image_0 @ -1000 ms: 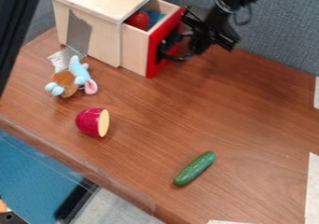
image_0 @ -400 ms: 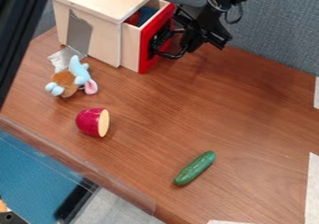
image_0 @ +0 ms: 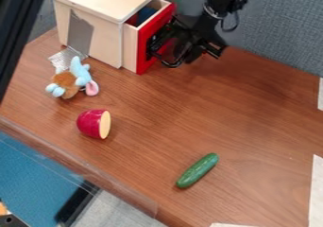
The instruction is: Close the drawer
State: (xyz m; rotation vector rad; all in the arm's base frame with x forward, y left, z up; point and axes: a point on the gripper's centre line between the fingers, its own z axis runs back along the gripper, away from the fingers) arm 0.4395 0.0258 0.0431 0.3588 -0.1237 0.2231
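Drawer [image_0: 130,48] is partly out of the wooden box [image_0: 107,34], upper left of the worktop [image_0: 157,117]. End effector [image_0: 161,53] is right at its red front [image_0: 143,44]; can't tell if it's released or clenched. Arm [image_0: 224,1] drops in from the top edge, covering part of that front.

Inside the drawer: something dark blue [image_0: 146,14], plus something red [image_0: 131,20] mostly hidden by the drawer side. Can't tell if either would snag.

Grey metallic sheet [image_0: 80,32] on the box's side, bent piece [image_0: 61,59] at its foot. Plush toy [image_0: 69,82], blue and brown, just beside that piece. Halved magenta toy [image_0: 93,124], cut face right, farther toward the near edge, well apart from the drawer. Green cucumber [image_0: 197,170] lies lower right of it. Grey partition [image_0: 284,27] stands behind the worktop.
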